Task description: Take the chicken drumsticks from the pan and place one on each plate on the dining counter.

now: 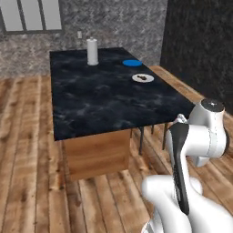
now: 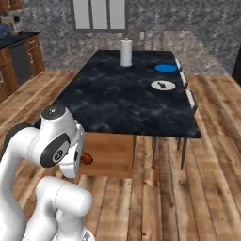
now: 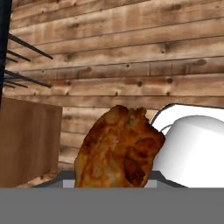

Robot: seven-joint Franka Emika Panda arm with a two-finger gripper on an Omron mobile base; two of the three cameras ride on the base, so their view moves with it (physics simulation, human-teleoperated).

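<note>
Showing the left base view first: the dining table [image 1: 104,98] stands ahead of the robot, its black marbled top carrying a white plate [image 1: 143,78] that already holds one drumstick [image 1: 144,77], and beyond it a blue plate [image 1: 132,63] that is bare. A paper towel roll [image 1: 92,51] stands upright near the far end. The arm is folded low and close to the base, well short of the table, presumably a compact carrying posture for the drive.

Right base view: the same table, with the white plate [image 2: 163,85] nearer and the blue plate [image 2: 165,68] behind it, both near the stool side. An orange-brown second drumstick [image 2: 85,158] shows just under the wrist, held below table height.

Hand view: the hand [image 3: 109,181] is closed on this second drumstick [image 3: 118,148], whose thick end fills the foreground above the wooden floor [image 3: 131,57]. Judged from this, the blue plate is its destination.
</note>
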